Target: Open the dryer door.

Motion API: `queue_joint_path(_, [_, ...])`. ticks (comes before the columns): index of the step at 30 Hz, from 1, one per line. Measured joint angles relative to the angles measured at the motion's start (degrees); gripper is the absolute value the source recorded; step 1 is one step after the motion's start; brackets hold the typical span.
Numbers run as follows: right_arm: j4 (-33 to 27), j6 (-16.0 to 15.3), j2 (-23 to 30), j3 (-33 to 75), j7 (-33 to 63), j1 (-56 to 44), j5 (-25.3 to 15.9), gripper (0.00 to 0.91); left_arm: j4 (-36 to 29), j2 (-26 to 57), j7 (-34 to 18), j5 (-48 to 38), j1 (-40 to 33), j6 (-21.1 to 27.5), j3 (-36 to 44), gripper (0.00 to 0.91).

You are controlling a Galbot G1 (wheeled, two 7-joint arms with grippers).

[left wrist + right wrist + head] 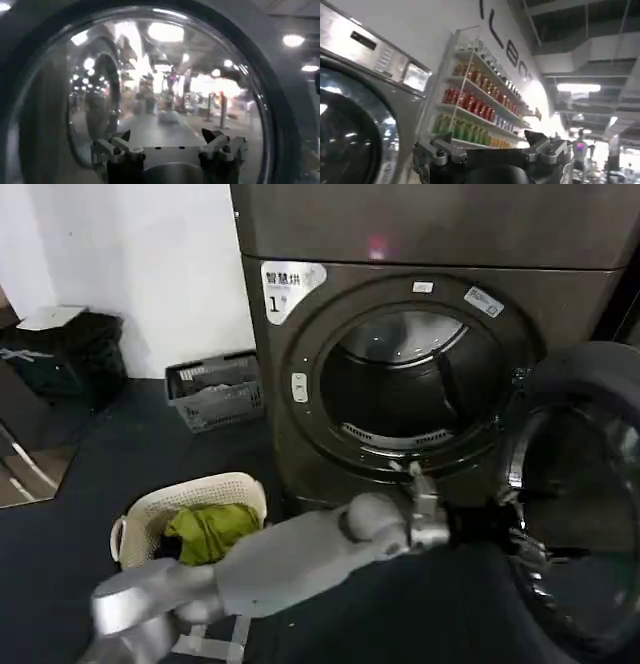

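Observation:
The dryer door (585, 504) stands swung open to the right of the drum opening (410, 384), its dark back and glass facing the machine. My left arm reaches from the lower left across the front of the dryer, and the left gripper (518, 532) is at the door's near edge. In the left wrist view the door's rounded glass (165, 75) is close in front of the left gripper (170, 137), whose fingers (124, 139) are spread open with nothing between them. In the right wrist view the right gripper (490, 137) is open, held away from the dryer and facing a shelf.
A cream laundry basket (145, 509) with green clothes stands on the dark floor left of the dryer. A grey crate (215, 389) and a black bin (70, 354) sit by the white wall. The right wrist view shows a neighbouring machine's door (350, 135) and a shelf of bottles (470, 100).

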Motion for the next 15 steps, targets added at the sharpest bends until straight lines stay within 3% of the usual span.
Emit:
queue_joint_path(9, [-0.6,-0.3,-0.4,3.5,-0.1,0.1,-1.7,0.907,5.0,-6.3,-1.6,3.1,-0.8,-1.3,1.1,0.907])
queue_joint_path(15, [0.0,-2.2,-0.5,4.5,-0.1,0.9,-0.7,0.907,8.2,-9.3,-2.4,6.5,0.0,-2.4,0.8,0.907])
